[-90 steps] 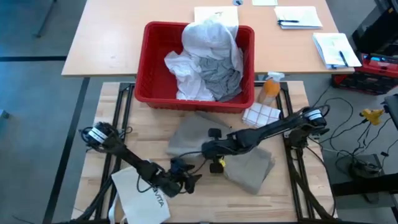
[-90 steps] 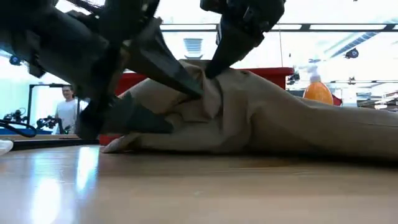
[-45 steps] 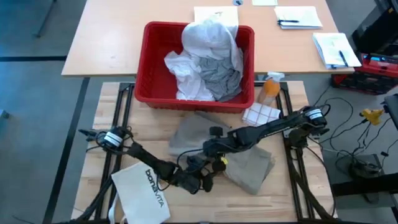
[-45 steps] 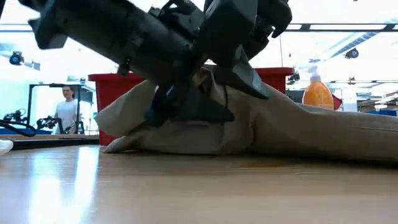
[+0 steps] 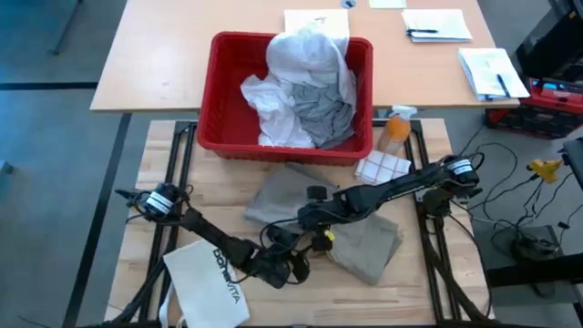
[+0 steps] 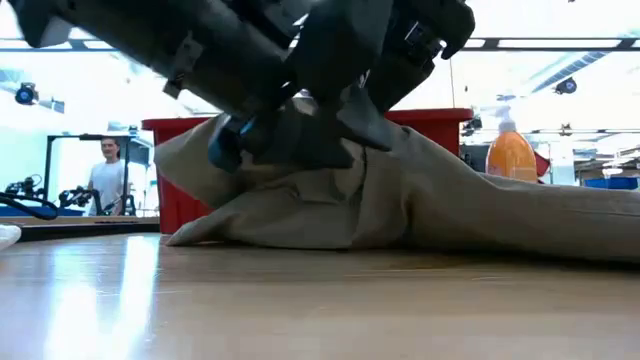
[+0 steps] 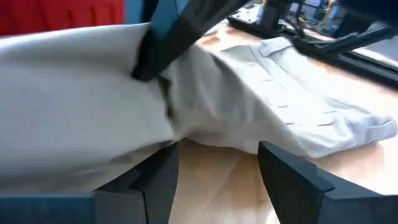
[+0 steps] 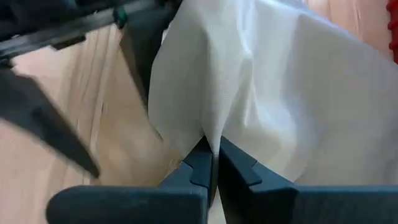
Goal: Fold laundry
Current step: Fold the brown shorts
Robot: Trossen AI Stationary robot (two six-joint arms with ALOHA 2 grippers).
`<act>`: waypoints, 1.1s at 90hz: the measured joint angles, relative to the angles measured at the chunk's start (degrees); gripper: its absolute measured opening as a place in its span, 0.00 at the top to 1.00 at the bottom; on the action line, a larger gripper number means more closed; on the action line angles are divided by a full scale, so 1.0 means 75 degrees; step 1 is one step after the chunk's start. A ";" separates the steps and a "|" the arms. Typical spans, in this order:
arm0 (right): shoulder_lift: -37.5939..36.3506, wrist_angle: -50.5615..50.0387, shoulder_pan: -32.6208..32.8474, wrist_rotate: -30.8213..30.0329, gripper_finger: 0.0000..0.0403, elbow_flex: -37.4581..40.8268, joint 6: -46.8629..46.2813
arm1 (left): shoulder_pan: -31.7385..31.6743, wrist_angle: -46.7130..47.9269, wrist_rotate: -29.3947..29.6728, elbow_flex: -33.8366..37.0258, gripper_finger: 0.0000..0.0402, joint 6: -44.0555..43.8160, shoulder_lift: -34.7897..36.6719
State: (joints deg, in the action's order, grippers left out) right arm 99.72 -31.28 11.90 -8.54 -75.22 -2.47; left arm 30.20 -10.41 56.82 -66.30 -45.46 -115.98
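Note:
A khaki-tan piece [image 5: 364, 246] lies crumpled on the wooden table in front of the red basket [image 5: 219, 91]. The basket holds the white shirt [image 5: 305, 55] and the grey T-shirt [image 5: 323, 109]. My right gripper [image 5: 308, 221] reaches in from the right and is shut on the khaki piece [image 8: 280, 93] at its near-left part. My left gripper [image 5: 293, 267] stands open just before the piece's near edge [image 7: 205, 140], with bare table between its fingers [image 7: 292, 177]. My right gripper pinches a raised fold of the khaki piece [image 8: 208, 127] between its two fingers, at the piece's near-left part. The fold stands up as a peak [image 6: 330, 120] at the fingers. The rest of the piece slopes down from there and lies on the table [image 6: 480, 215].
A stiff white "bonavita" bag [image 5: 214, 287] lies at the near left beside my left arm. An orange spray bottle [image 5: 394, 130] and a checked cloth [image 5: 381, 167] sit right of the basket. Papers lie on the far desk. A person [image 6: 105, 180] stands in the room beyond.
My left gripper has shifted a little toward the table's right, at the khaki piece's near edge, and has stayed open. My right gripper has kept its hold on the fold.

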 joint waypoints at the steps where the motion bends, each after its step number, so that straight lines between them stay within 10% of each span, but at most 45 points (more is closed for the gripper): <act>1: 0.0000 0.0000 0.0000 0.0000 1.00 0.0000 0.0001 | 0.0004 0.0002 0.0050 0.0011 0.49 -0.0005 0.0000; 40: 0.0000 -0.0010 -0.0127 0.0032 1.00 0.0000 0.0014 | 0.0066 0.0206 0.0750 0.0449 0.28 -0.0908 0.0093; 99: 0.0000 0.0021 -0.0225 0.0170 1.00 0.0003 -0.0005 | -0.0980 -0.0445 -0.1035 0.0562 0.22 -0.0054 0.0035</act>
State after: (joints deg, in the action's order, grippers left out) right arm 99.72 -31.12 10.21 -7.26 -75.20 -2.51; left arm 22.85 -13.75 49.06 -62.08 -45.87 -115.72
